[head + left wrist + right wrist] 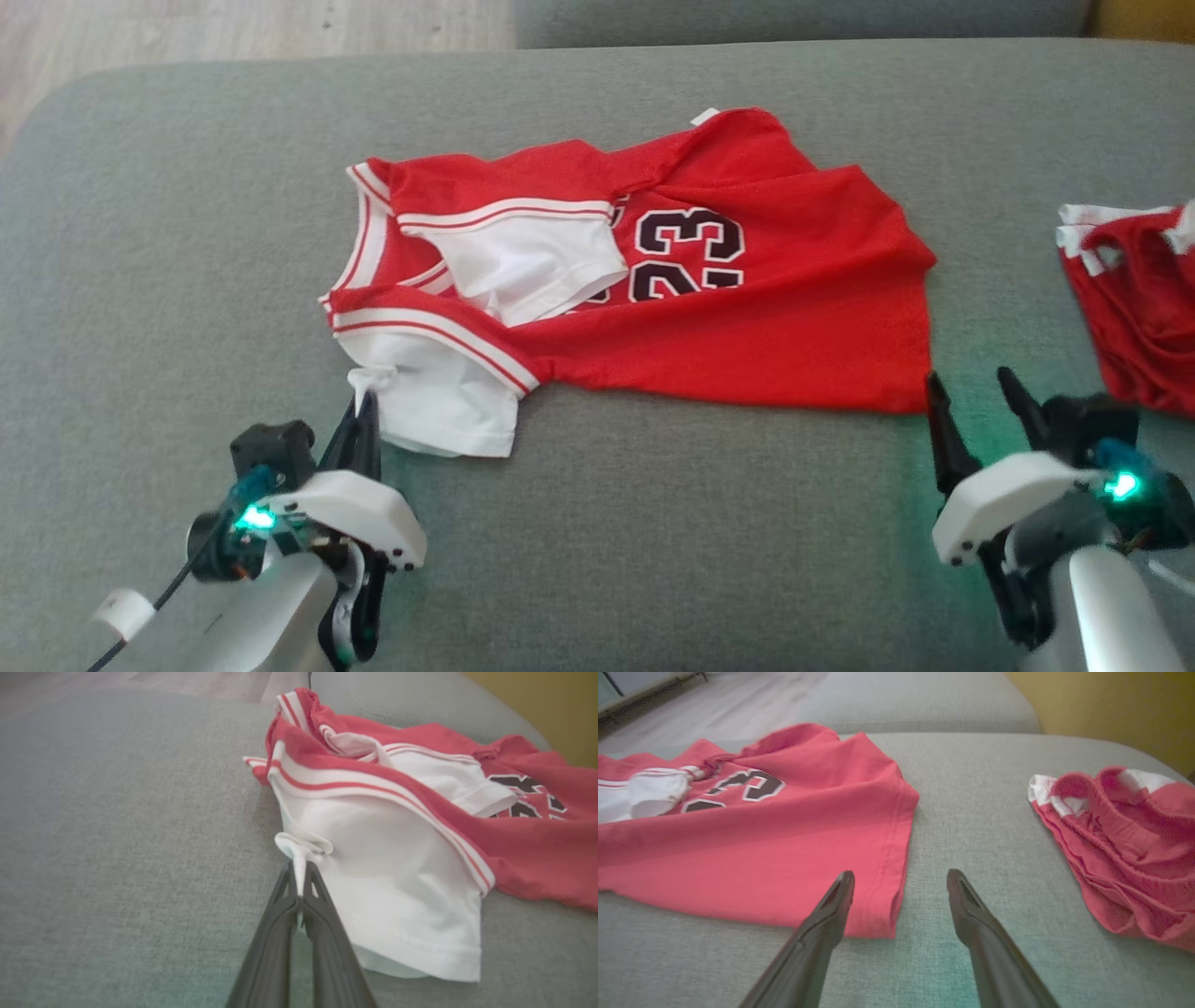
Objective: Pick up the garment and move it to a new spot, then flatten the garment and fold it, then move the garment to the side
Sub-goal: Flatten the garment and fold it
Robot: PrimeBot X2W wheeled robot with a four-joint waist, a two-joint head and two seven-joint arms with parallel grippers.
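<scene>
Crosswise, the red jersey lies on the grey sofa cushion, long axis left to right. The left tool pinches its white sleeve corner; the right tool, spread wide and empty, sits at the near hem corner.

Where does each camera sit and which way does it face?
Head view: above, facing forward and down at grey cushion and red jersey; shows left gripper, right gripper.
Left wrist view: low, along the left gripper's shut fingers pinching the jersey's white sleeve.
Right wrist view: low, along the right gripper's open fingers by the jersey's hem corner; second red garment at right.
Shared: head and right wrist views both show the second red garment.
</scene>
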